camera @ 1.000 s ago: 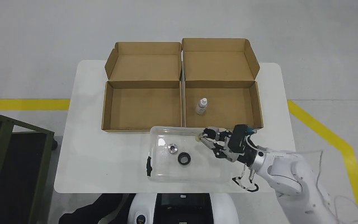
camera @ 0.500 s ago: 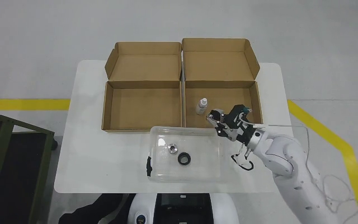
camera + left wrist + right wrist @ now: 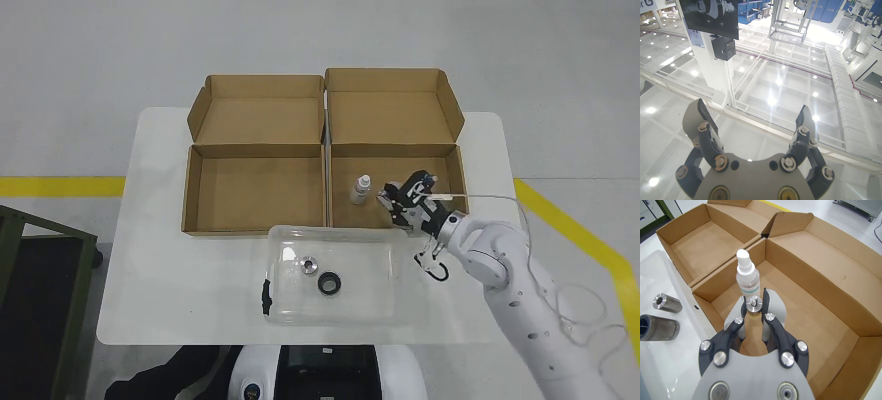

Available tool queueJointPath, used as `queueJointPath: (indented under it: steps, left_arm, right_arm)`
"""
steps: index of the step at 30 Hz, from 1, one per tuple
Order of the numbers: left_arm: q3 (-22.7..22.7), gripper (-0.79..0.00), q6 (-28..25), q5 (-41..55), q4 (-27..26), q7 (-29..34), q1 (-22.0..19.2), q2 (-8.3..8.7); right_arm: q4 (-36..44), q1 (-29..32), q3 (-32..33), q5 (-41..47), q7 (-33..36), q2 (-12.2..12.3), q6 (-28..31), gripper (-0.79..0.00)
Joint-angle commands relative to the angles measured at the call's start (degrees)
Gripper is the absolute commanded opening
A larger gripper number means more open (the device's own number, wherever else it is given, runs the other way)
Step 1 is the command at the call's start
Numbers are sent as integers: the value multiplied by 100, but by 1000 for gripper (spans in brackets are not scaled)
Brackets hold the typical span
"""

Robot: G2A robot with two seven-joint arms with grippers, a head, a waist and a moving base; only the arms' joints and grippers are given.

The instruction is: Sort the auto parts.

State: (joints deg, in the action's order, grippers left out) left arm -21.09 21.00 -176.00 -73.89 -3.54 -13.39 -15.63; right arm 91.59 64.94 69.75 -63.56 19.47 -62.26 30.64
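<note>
The small metal part (image 3: 754, 308) sits pinched in my right claw (image 3: 754, 302), which is narrowed down tight on its round body. I hold it in the air over the right cardboard box (image 3: 810, 298), toward the box's near wall and just beside the spray bottle (image 3: 747, 275) that stands upright inside. The part is a short stepped cylinder. As far as I can judge, its long axis runs roughly upright, crosswise to my fingers, with the flat end and its little stud facing up and a tan lower section pointing down at the box floor. I take this as the delivery step of the sort, with the part carried over its box and not yet let go. The next move calls for a short descent, then spreading the fingers so that the part lands on bare cardboard. I must keep off the bottle, which looks light enough to tip at a nudge. Farther out, the left cardboard box (image 3: 255, 190) holds nothing I can see. The clear tray (image 3: 380, 300) on the white bench (image 3: 160, 250) in front of the boxes has two metal sleeves lying in it, a lighter one (image 3: 667, 303) and a darker one (image 3: 657, 327), and these look like the next parts to sort. A small black piece (image 3: 266, 297) lies at the tray's edge. My left claw (image 3: 753, 117) is spread wide, holds nothing and points up at the ceiling.
</note>
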Motion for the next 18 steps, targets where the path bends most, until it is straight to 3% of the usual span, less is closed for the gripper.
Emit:
queueJointPath:
  steps: [1, 14, 18]
  left_arm:
    - [0, 0, 0, 0, 0, 0, 0, 0]
    - [0, 0, 0, 0, 0, 0, 0, 0]
    - [0, 0, 0, 0, 0, 0, 0, 0]
  right_arm:
    - [-91, -56, -45, -78, 21, -6, 4, -785]
    - [-589, -437, -287, -356, 56, -67, -34, -785]
    - [-651, -495, -325, -384, 109, -75, 8, -711]
